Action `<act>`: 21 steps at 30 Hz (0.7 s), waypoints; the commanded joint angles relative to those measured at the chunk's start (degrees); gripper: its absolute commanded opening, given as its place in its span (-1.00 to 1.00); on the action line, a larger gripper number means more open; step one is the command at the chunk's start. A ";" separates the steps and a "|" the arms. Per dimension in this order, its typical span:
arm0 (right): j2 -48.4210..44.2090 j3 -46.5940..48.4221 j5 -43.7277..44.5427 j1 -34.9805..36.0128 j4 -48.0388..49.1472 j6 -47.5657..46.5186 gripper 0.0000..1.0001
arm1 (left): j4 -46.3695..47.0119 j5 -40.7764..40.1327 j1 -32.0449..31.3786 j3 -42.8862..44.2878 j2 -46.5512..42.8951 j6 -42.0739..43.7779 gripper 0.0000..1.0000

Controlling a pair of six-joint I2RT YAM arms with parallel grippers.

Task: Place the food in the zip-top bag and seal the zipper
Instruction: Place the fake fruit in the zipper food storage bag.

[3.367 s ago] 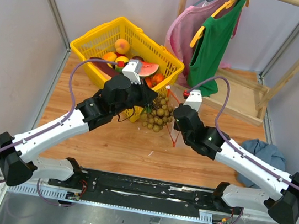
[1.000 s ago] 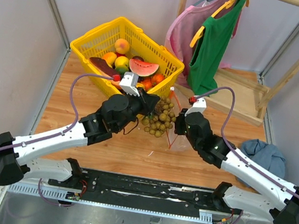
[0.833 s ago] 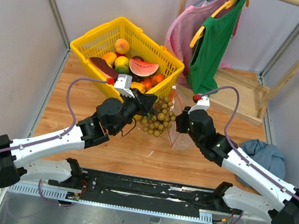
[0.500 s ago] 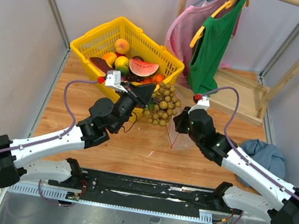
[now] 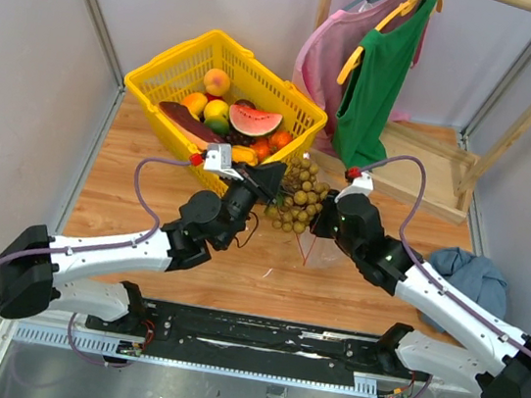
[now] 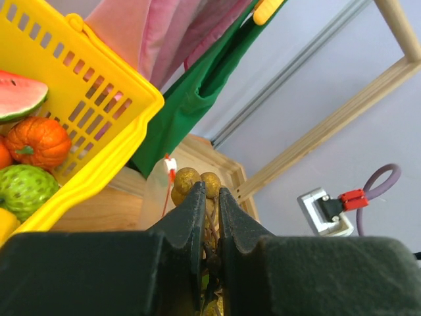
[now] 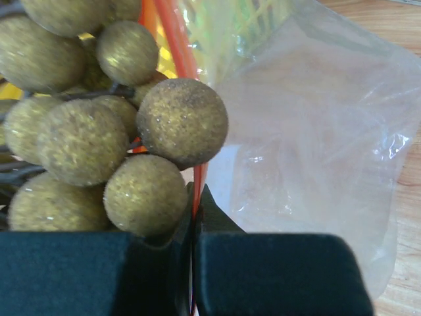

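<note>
My left gripper (image 5: 277, 175) is shut on the stem of the olive-brown grape bunch (image 5: 297, 201) and holds it in the air beside the bag's mouth; in the left wrist view (image 6: 210, 192) two grapes (image 6: 187, 178) show past the fingertips. My right gripper (image 5: 319, 222) is shut on the orange-red zipper strip (image 7: 183, 52) of the clear zip-top bag (image 7: 309, 145) and holds the bag up off the table (image 5: 236, 264). In the right wrist view the grapes (image 7: 105, 138) hang close against the strip. The bag (image 5: 314, 241) looks empty.
A yellow mesh basket (image 5: 170, 72) at the back holds a watermelon slice (image 5: 254, 120), a peach (image 5: 216, 81), an orange pumpkin (image 6: 38, 141) and a green bumpy ball (image 6: 26, 189). Pink and green clothes (image 5: 378, 66) hang on a wooden rack at the back right. A blue cloth (image 5: 473, 273) lies at the right.
My left gripper has kept hold of the grape bunch and raised it slightly beside the bag's mouth. My right gripper has kept hold of the zipper strip, shifting slightly.
</note>
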 commanded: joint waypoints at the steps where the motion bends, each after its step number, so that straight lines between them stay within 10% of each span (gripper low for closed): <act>1: -2.38 0.67 -1.27 -1.07 -0.17 1.65 -0.99 | 5.79 -6.25 -2.54 -0.82 0.95 5.29 -1.00; 21: -7.90 -1.06 3.00 -3.21 -2.08 4.37 -0.99 | -0.87 -14.42 -7.06 0.58 4.27 15.13 -0.99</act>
